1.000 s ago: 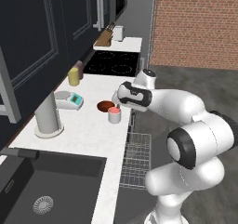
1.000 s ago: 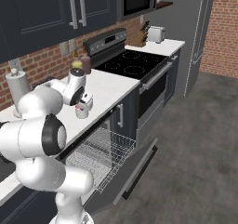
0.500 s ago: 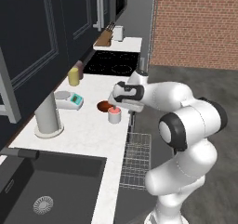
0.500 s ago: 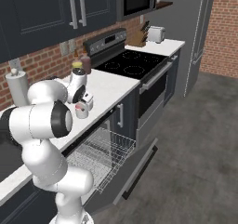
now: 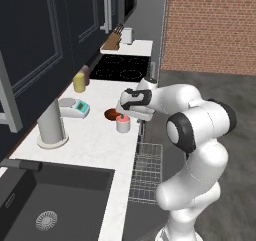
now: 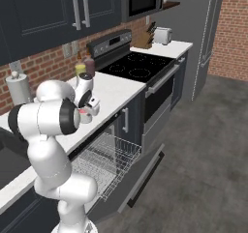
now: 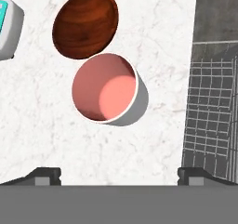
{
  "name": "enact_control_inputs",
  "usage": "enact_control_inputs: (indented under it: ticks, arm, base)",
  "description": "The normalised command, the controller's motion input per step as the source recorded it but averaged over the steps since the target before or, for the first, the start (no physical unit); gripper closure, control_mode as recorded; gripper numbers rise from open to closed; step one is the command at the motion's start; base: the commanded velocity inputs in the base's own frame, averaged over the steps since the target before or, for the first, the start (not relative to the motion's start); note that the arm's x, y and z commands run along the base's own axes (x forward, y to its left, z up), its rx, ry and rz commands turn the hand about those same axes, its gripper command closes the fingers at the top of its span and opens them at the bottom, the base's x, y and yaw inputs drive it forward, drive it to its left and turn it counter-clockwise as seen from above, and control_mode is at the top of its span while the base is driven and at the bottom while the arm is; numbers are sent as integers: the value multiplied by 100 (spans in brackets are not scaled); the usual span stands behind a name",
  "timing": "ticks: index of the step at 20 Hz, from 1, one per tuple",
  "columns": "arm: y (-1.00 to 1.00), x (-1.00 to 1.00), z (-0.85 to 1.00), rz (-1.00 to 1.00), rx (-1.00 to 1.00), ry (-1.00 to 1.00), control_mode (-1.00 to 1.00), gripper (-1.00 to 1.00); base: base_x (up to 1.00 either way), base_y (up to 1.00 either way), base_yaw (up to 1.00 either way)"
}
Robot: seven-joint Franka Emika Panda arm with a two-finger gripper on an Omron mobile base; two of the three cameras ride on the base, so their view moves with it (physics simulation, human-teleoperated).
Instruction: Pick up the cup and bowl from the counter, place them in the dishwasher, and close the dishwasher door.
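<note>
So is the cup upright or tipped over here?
Upright: the cup stands on the counter, its pink inside open toward the hand view.

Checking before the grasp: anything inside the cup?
Nothing visible: the hand view looks straight down into the cup and shows only its bare pink inside. The bowl right beside it also looks empty. The counter around both is visible.

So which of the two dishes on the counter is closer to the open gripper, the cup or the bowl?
The cup, white with a pink inside: in the hand view it sits nearer the gripper than the reddish-brown bowl just beyond it.
</note>
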Motion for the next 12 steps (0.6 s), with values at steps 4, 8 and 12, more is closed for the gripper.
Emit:
enact_control_inputs:
  ticks: [4, 8, 12]
  arm:
    - [-6, 33, -5, 0, 0, 0, -100, -100]
    - [-3, 40, -8, 0, 0, 0, -100, -100]
    - [0, 39, -18, 0, 0, 0, -100, -100]
  base:
    - [0, 0, 0]
    - [0, 0, 0]
    - [0, 0, 0]
